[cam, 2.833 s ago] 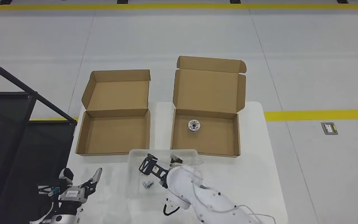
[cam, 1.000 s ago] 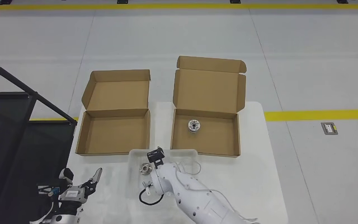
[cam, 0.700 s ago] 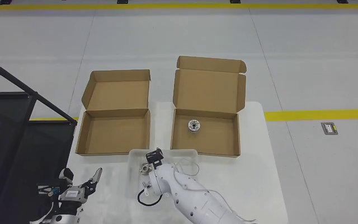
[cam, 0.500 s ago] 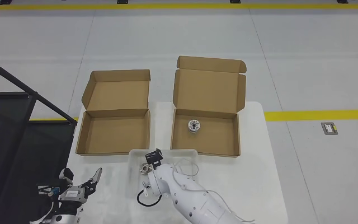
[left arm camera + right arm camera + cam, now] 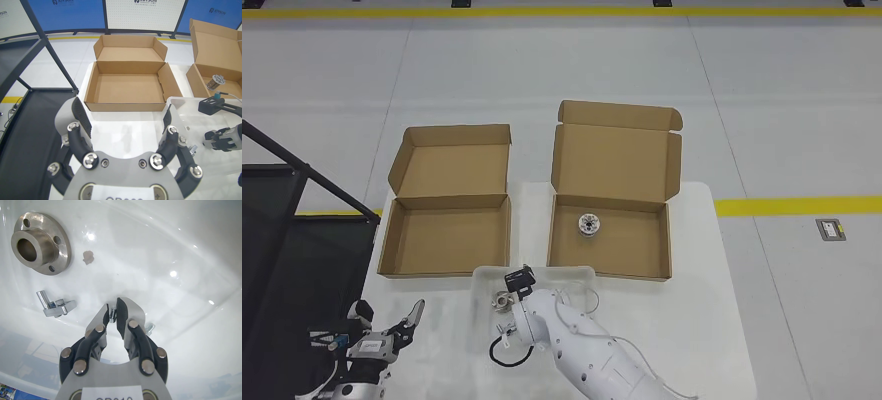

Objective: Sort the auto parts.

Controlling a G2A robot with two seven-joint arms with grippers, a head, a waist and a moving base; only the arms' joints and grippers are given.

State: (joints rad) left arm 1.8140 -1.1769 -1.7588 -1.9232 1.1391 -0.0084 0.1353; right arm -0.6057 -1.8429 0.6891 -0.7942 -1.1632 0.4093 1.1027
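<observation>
White desk carries a clear bin (image 5: 562, 270), taken as reference. Inside it, the right end effector (image 5: 112, 306) is closing on a small bolt (image 5: 112, 316). A second bolt (image 5: 149, 328), a bracket (image 5: 56, 308) and a flange (image 5: 40, 243) also lie inside. The left end effector (image 5: 122, 108) hangs beside the bin, fingers apart. Beyond the bin, a cardboard box (image 5: 637, 248) holds one part (image 5: 588, 224). Assessment: sorting barely begun, four pieces outstanding.
</observation>
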